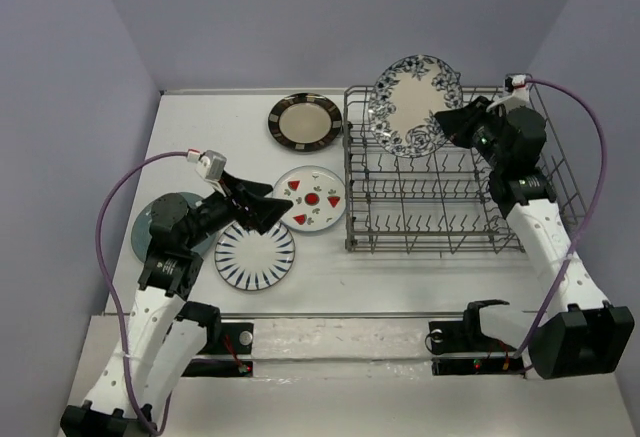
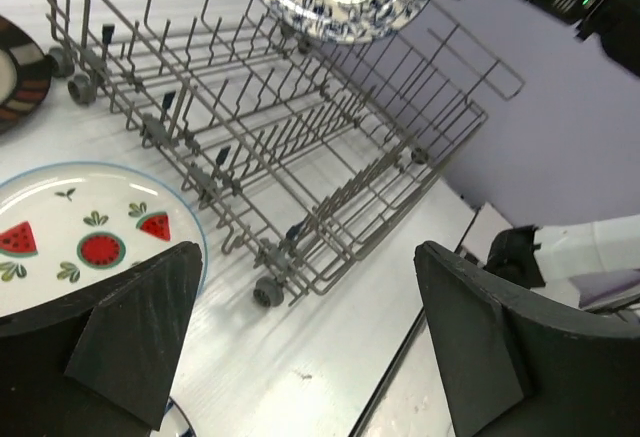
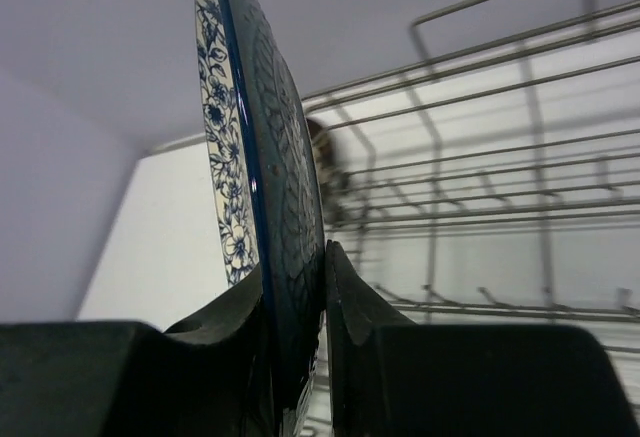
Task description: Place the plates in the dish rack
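My right gripper (image 1: pixel 447 123) is shut on the rim of the black-white ornate plate (image 1: pixel 413 107), holding it on edge above the back of the grey wire dish rack (image 1: pixel 430 247). In the right wrist view the fingers (image 3: pixel 350 297) pinch that plate (image 3: pixel 270 137) edge-on, with rack wires (image 3: pixel 450 219) behind. My left gripper (image 1: pixel 275 207) is open and empty, hovering between the red-triangle plate (image 1: pixel 312 197) and the blue-striped plate (image 1: pixel 255 255). The brown-rimmed plate (image 1: pixel 305 122) lies at the back. The teal plate (image 1: pixel 150 225) lies partly under the left arm.
In the left wrist view the open gripper (image 2: pixel 308 267) looks over bare table toward the rack (image 2: pixel 190 172), with the red-patterned plate (image 2: pixel 90 237) at its left finger. The rack has high sides and small wheels. Purple walls close the table's left, back and right.
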Controlling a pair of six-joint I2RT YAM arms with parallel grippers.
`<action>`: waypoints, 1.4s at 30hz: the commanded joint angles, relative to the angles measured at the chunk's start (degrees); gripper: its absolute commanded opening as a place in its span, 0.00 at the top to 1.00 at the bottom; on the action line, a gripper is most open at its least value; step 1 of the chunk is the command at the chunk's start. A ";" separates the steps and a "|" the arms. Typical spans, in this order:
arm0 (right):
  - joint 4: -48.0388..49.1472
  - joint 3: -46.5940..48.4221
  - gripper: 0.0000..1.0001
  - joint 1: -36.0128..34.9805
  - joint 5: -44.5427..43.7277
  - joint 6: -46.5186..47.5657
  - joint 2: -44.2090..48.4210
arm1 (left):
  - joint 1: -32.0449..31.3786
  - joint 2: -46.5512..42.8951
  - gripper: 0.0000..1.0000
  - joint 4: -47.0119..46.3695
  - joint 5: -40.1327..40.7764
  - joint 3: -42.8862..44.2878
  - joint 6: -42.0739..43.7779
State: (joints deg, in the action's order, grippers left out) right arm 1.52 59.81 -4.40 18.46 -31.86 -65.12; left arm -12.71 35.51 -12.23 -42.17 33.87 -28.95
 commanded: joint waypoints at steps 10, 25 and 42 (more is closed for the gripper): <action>-2.31 13.83 0.93 -0.61 -46.05 35.35 -2.01 | -16.54 -7.20 0.01 12.14 15.97 0.85 15.24; -0.47 18.41 0.93 -0.08 -42.81 54.52 -12.83 | -22.09 -9.58 0.01 14.78 20.29 0.85 15.68; 0.85 14.11 0.93 1.59 -40.26 49.61 -19.25 | -22.36 -8.17 0.01 15.66 22.84 1.20 15.85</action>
State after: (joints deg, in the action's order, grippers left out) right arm -9.13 73.89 -3.33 -21.76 19.53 -84.77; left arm -34.89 26.70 4.58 -20.25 33.23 -13.98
